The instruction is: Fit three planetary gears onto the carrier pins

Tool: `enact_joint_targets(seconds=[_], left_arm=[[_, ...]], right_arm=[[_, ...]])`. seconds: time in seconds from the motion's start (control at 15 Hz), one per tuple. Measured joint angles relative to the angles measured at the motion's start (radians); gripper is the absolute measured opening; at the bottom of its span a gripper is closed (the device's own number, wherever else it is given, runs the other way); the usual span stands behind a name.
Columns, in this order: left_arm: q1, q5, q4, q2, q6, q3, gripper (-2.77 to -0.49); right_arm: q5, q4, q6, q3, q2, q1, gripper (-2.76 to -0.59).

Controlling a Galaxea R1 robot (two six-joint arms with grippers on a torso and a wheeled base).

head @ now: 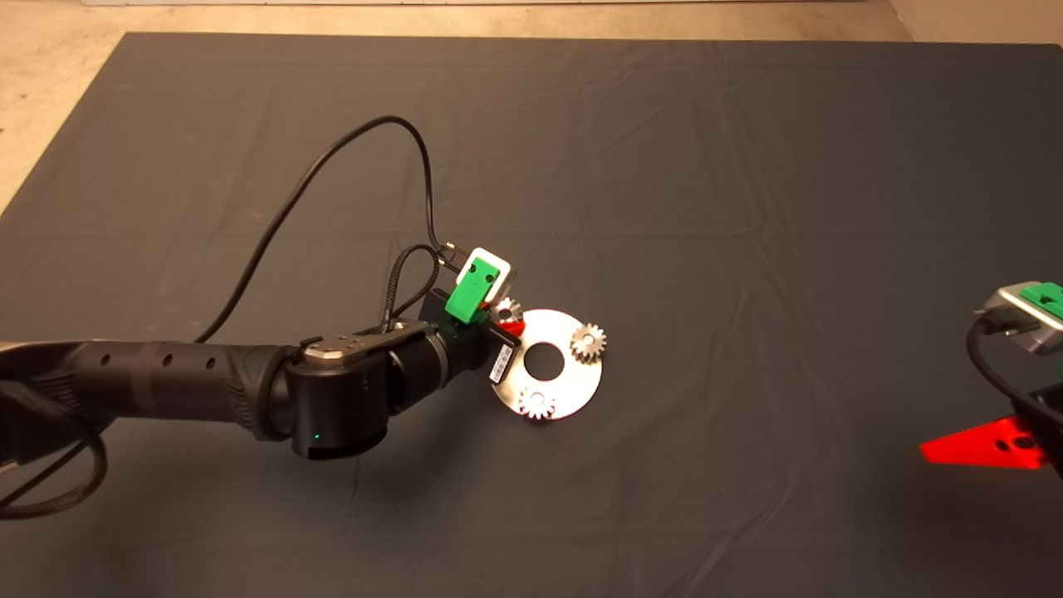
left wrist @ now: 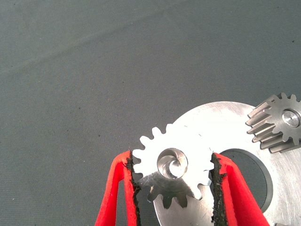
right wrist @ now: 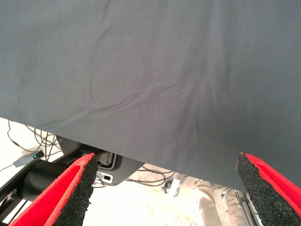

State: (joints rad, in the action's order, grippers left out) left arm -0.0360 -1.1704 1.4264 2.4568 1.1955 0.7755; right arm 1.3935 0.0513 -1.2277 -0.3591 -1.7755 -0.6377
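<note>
One dark grey fabric mat (head: 664, 166), creased and faintly wrinkled, covering the bench almost edge to edge. Two black arms: the left one reaching in from the left edge to the middle of the mat, cabled, with a green-and-white block at its wrist; the right one parked at the right edge toward the near corner. One flat round white disc (head: 573, 378) with a large centre hole, lying near the middle of the mat, bright and smooth, finely scratched in the left wrist view. Three small silvery-grey metal spur gears with short pointed teeth, two on the disc and one held above it, spaced around its hole: one (head: 588, 341) on the side toward the right edge, one (head: 536, 403) on the near side, one (head: 506, 311) on the far-left side at the gripper. Left gripper (left wrist: 173, 176) closed on that third gear (left wrist: 171, 172), a black foam pad touching the teeth on either side, the gear held up above the disc rim with a shiny round pin end showing in its bore. Second gear (left wrist: 277, 123) in the same view seated on the disc, a pale pin end in its centre. Right gripper (right wrist: 167, 188) spread wide with nothing between its red fingers, coarse crumbly black pads (right wrist: 82, 188) facing each other, mat edge and floor cables beyond. One small white label on the left wrist, print too small to read.
</note>
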Motion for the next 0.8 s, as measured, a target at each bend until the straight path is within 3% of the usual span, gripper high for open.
enact_joint_targets(seconds=[0.8], left_arm=[[0.010,0.011,0.003,-0.014,0.000,-0.009,-2.66]], right_arm=[[-0.001,0.000,0.001,0.000,0.000,0.000,-1.16]])
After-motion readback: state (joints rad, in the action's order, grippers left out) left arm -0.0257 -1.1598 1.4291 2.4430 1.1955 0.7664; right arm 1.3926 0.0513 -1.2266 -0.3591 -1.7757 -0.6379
